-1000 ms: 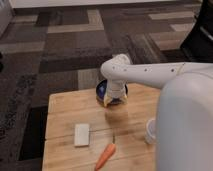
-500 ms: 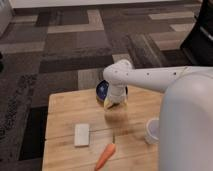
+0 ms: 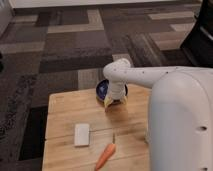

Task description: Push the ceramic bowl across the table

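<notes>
The dark-blue ceramic bowl (image 3: 102, 88) sits at the far edge of the light wooden table (image 3: 65, 107), mostly hidden behind my white arm. My gripper (image 3: 115, 101) hangs down at the bowl's near side, its yellowish fingertips well above the tabletop and touching or almost touching the bowl's rim. Only the bowl's left part and a sliver on the right show.
A white rectangular block (image 3: 81, 134) lies on the table's left front. An orange carrot (image 3: 106, 155) lies near the front edge. My large white arm body (image 3: 180, 125) covers the table's right side. Patterned dark carpet (image 3: 60, 55) lies beyond the far edge.
The gripper has moved slightly toward me and down along the bowl's near side. The bowl looks about where it was at the far edge.
</notes>
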### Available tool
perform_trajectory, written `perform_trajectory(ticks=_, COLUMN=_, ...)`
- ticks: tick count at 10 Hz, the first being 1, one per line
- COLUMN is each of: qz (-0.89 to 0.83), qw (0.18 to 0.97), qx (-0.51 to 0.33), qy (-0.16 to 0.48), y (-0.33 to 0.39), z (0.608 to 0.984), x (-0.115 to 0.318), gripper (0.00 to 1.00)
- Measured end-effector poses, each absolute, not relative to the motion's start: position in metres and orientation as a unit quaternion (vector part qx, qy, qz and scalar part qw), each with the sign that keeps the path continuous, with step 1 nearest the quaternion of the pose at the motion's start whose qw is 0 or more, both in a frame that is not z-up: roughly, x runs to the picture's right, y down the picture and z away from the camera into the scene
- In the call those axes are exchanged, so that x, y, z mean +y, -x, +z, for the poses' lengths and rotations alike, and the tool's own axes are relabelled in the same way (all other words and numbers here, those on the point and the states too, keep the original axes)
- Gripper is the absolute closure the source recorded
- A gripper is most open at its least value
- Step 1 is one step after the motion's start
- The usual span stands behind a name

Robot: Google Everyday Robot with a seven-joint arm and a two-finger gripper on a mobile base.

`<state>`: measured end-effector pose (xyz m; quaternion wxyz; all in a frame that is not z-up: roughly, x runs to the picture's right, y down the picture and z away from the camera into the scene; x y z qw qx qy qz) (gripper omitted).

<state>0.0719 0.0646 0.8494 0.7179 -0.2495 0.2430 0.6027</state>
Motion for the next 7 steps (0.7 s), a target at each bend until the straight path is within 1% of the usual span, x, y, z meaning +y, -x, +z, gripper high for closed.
perform_trajectory(ticks=2, qz=0.603, qw=0.731, qx=0.238, qy=0.213, y=-0.084, z=0.863, x=0.017, gripper=0.35)
perform_trajectory(ticks=3, qz=0.604, qw=0.734, qx=0.236, qy=0.202, y=-0.086, z=0.864, x=0.004, gripper=0.35)
perform_trajectory(ticks=4, qz=0.606, qw=0.739, qx=0.23, qy=0.181, y=-0.09, z=0.86, x=-0.021, gripper=0.35)
perform_trajectory(ticks=5, qz=0.607, qw=0.742, qx=0.227, qy=0.17, y=-0.09, z=0.855, x=-0.031, gripper=0.35)
perform_trajectory(ticks=7, qz=0.605, qw=0.747, qx=0.224, qy=0.161, y=-0.086, z=0.841, x=-0.035, gripper=0.35)
